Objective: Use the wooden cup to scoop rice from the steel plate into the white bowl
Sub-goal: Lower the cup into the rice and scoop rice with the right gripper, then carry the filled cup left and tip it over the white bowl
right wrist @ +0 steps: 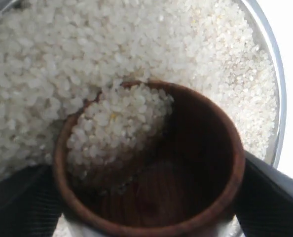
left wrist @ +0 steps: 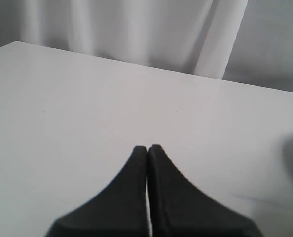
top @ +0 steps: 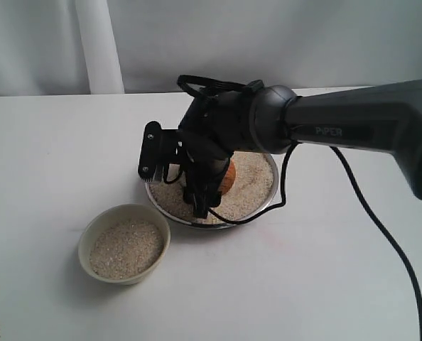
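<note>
The steel plate [top: 271,193] sits mid-table, heaped with rice [top: 252,179]. My right gripper [top: 209,186] reaches in from the right and is shut on the wooden cup [top: 229,177], which is tipped into the rice. In the right wrist view the wooden cup [right wrist: 230,153] sits between the dark fingers [right wrist: 277,197]. Its mouth is pushed into the rice [right wrist: 62,59], and a clump of grains [right wrist: 117,123] lies inside it. The plate's rim [right wrist: 278,79] curves past. The white bowl [top: 90,238] stands in front and to the left of the plate, holding rice [top: 126,247]. My left gripper [left wrist: 147,149] is shut on nothing, over bare table.
A black cable [top: 288,186] loops from the right arm [top: 353,131] down past the plate's right rim. Another cable [top: 399,259] trails toward the front right. A white curtain [top: 97,42] hangs behind the white table [top: 317,284].
</note>
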You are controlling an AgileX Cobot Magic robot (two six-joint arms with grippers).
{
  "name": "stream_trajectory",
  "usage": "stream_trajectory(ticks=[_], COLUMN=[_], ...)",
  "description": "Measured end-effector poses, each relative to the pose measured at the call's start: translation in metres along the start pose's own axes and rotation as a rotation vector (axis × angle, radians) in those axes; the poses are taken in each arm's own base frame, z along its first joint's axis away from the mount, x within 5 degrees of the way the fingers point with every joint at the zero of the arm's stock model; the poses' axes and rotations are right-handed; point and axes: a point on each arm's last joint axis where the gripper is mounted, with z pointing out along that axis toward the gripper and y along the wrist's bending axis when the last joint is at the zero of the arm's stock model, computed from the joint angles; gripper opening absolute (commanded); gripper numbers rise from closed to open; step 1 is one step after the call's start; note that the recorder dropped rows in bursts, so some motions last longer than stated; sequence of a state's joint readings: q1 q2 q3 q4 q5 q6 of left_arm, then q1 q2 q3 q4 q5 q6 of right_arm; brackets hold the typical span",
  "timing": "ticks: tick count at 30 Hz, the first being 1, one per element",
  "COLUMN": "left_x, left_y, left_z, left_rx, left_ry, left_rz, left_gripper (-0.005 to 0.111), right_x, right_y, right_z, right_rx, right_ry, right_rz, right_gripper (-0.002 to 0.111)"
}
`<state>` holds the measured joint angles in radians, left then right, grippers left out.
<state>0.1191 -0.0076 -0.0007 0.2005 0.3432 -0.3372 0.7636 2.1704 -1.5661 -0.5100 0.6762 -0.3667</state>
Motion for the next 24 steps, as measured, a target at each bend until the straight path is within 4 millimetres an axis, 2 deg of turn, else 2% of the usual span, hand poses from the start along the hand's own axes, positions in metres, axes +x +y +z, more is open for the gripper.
stream_trajectory(ticks=[8, 13, 18, 24], left_x=[0.000, 0.000, 0.000, 0.000], left_y=[0.000, 0.000, 0.000, 0.000], left_z=[0.000, 0.000, 0.000, 0.000], left_rx=[0.000, 0.000, 0.000, 0.000], left_ry=[0.000, 0.000, 0.000, 0.000], left_rz=[0.000, 0.000, 0.000, 0.000], left_gripper=[0.000, 0.000, 0.000, 0.000], right_x=[0.010, 0.016, 0.026, 0.049], right_y=[-0.011, -0.019, -0.030, -0.038], right_z=[0.005, -0.001, -0.021, -0.046], right_rx=[-0.019, -0.024, -0.010, 0.004], right_ry=[-0.021, -0.033, -0.085, -0.156], right_rz=[0.202, 0.268, 0.335, 0.438], right_gripper=[0.000, 0.000, 0.000, 0.000])
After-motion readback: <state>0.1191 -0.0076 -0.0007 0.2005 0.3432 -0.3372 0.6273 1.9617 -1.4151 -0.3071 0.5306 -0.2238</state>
